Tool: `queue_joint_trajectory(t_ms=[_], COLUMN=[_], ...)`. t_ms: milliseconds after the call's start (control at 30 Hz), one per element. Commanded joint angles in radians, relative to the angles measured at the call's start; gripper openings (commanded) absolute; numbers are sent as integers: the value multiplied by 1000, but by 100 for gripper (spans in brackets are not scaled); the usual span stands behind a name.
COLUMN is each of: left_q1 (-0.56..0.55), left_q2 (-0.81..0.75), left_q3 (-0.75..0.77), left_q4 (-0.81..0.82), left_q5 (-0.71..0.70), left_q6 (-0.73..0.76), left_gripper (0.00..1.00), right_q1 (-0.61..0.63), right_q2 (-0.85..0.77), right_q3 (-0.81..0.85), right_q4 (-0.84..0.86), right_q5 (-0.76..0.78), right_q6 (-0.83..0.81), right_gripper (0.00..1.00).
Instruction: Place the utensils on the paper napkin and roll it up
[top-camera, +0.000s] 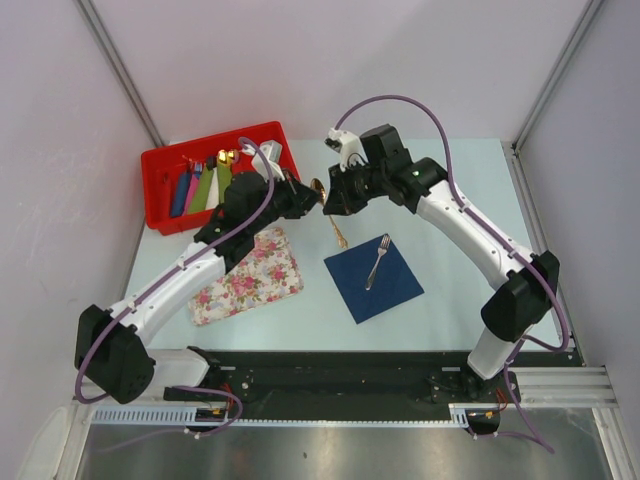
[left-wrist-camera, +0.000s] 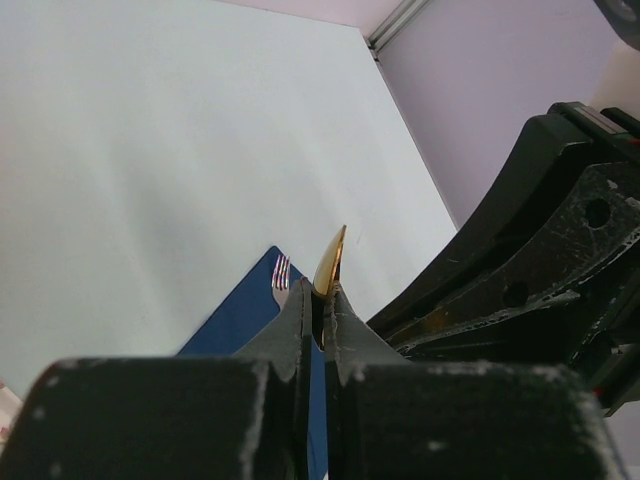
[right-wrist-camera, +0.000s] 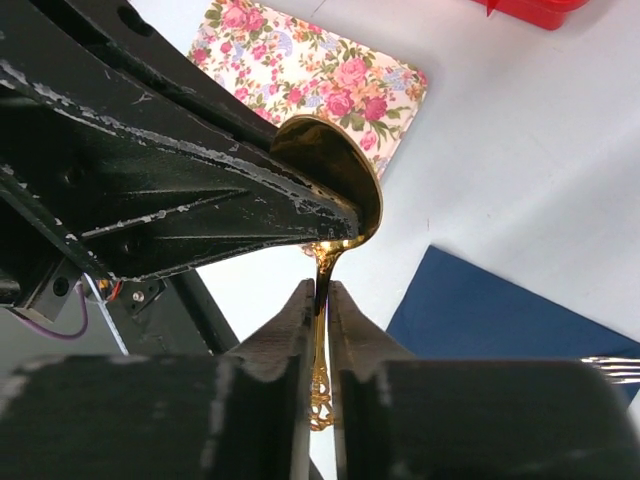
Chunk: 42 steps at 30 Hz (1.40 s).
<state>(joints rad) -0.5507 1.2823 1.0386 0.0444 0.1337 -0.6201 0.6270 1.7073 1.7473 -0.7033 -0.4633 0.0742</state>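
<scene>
- Step in hand, as I judge it: the spoon (top-camera: 333, 222) is passing from one claw to the other. It is in the air over the table (top-camera: 450, 200), just far-left of the napkin (top-camera: 395, 285).
- Left claw (left-wrist-camera: 320, 295): clamped on the bowl, whose gold tip stands out past the fingertips.
- Right claw (right-wrist-camera: 320, 290): fingers drawn together on the neck just under the bowl. The handle looks pinched between them.
- To do it well: the left claw should let go only once the right grip is firm. The grip sits near the bowl, so the long handle hangs free and may swing.
- Next: carry the spoon low and lay it alongside the fork (top-camera: 377, 262), inside the sheet's edges, so one roll takes both.
- Spoon: slim, glossy gold, with an ornate handle end.
- Napkin: dark navy square, flat, set corner-on, right of centre and near of the claws. The fork lies about mid-sheet.
</scene>
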Motion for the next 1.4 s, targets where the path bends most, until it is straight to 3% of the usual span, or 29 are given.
queue_joint_trajectory(t_ms=[0,67,133,167,200,233,267,333,367,633,900,1033,1167,1367], left_q1=[-8,-8,-8,-8,3,11,21,55,67,87,64,51,48,38], left_q2=[-6,-6,-9,-12,-17,-30,-37,-49,-57,-115,-87,-26,58,135], left_q3=[52,51,49,46,41,37,23,9,-3,-69,-110,-106,-86,-95], left_q4=[40,44,43,38,35,32,23,9,-4,-66,-61,-54,-63,-60], left_q5=[18,32,40,40,38,35,37,40,50,-68,-88,4,98,149], left_q6=[-12,-12,-13,-15,-10,-7,-3,20,25,151,175,215,276,275], left_gripper=[0,0,14,25,46,55,72,84,99,100,100,99,88,85], right_q1=[0,-4,-15,-24,-53,-68,-87,-142,-160,-263,-288,-286,-282,-254], right_q2=[-35,-35,-37,-41,-46,-51,-69,-90,-116,-163,-71,-49,-54,-61], right_q3=[-3,-5,-12,-20,-46,-64,-87,-187,-228,-567,-649,-680,-718,-758], right_q4=[27,25,31,34,37,41,45,76,90,294,360,380,395,442], right_q5=[6,12,23,31,37,43,48,87,101,330,361,334,338,385], right_q6=[-7,-1,30,47,61,96,114,168,182,329,392,400,404,429], right_gripper=[1,0,0,0,0,0,0,0,0,0,0,0,0,0])
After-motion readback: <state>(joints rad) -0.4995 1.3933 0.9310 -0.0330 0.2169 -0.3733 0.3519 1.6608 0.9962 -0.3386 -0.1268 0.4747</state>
